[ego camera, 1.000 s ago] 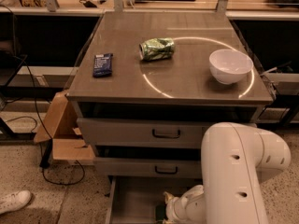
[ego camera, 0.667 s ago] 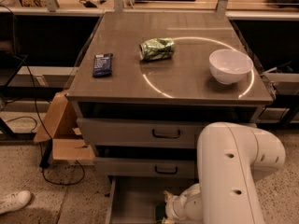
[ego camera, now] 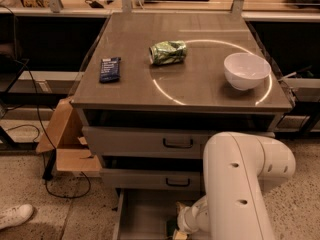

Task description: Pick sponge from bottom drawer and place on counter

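Observation:
The bottom drawer (ego camera: 142,216) is pulled open at the bottom of the view, showing its pale grey inside. My gripper (ego camera: 181,227) is down inside it, at the end of the big white arm (ego camera: 240,184). A small dark green and yellowish piece, the sponge (ego camera: 172,230), shows right at the gripper by the bottom edge of the view; it is mostly hidden. The counter (ego camera: 200,79) above is grey-brown with a thin white circle line on it.
On the counter lie a dark blue packet (ego camera: 110,69), a crushed green can (ego camera: 168,52) and a white bowl (ego camera: 246,70). The two upper drawers (ego camera: 145,141) are shut. A cardboard box (ego camera: 65,141), cables and a white shoe (ego camera: 15,216) are on the floor at left.
The white arm has shifted a little to the left. The gripper stays low in the bottom drawer. The things on the counter have not moved.

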Motion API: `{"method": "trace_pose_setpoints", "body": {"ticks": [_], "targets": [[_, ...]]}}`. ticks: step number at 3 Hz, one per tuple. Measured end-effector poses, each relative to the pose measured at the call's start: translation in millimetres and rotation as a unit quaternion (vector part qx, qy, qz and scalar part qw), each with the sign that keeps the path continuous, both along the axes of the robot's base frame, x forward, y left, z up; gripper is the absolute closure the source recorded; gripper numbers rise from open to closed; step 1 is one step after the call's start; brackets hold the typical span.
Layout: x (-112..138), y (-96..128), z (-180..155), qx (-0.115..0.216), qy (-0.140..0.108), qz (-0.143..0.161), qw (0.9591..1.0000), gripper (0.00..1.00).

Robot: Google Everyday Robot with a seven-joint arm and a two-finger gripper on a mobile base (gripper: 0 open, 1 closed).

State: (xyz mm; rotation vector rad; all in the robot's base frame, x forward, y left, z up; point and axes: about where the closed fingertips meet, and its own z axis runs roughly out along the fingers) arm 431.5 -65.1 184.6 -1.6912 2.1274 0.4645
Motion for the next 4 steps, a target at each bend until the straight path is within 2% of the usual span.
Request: {"method": "trace_pose_setpoints", "body": {"ticks": [2,4], "targets": [[6.4,-17.5,-27.2,-0.009,0.008,-0.012,0.9999,0.0],[5.6,-26.6,-56.6,-0.003,0.023,-0.02,0.9995,0.0]]}}
